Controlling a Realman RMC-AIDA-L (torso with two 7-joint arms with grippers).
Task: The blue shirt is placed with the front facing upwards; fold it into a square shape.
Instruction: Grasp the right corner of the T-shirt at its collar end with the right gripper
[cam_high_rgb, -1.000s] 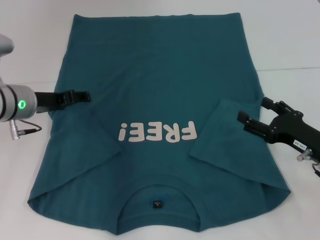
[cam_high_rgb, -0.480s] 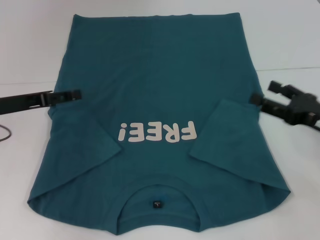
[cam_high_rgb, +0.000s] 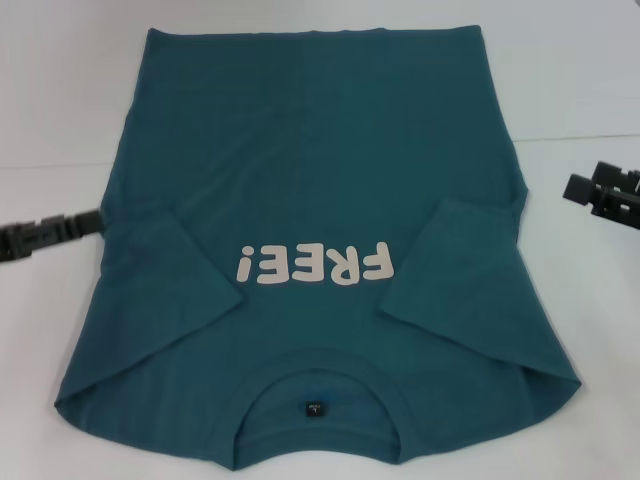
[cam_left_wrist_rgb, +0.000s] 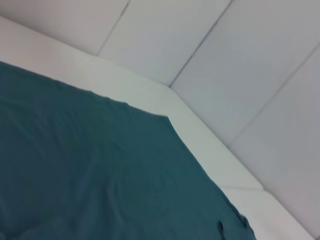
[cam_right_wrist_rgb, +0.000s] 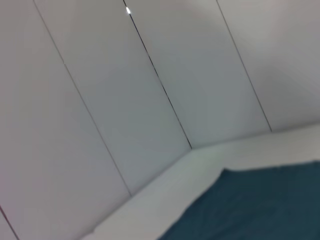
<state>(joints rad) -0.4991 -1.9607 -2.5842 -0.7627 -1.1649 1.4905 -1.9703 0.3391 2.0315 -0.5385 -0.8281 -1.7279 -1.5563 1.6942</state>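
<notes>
The blue shirt (cam_high_rgb: 320, 200) lies flat on the white table, front up, with the pale "FREE!" print (cam_high_rgb: 314, 266) on the chest and the neckline with its black label (cam_high_rgb: 314, 408) nearest me. Both sleeves are folded inward onto the chest. My left gripper (cam_high_rgb: 97, 221) hovers at the shirt's left edge, holding nothing. My right gripper (cam_high_rgb: 582, 180) is open and empty, off the shirt's right edge. The left wrist view shows the shirt (cam_left_wrist_rgb: 100, 175) and its hem corner. The right wrist view shows a corner of the shirt (cam_right_wrist_rgb: 260, 205).
The white table (cam_high_rgb: 580, 80) reaches beyond the shirt on all sides. Pale wall panels (cam_right_wrist_rgb: 150, 75) stand behind the table's far edge.
Both grippers have drawn back outward from over the folded sleeves to the sides of the shirt. The shirt has not moved.
</notes>
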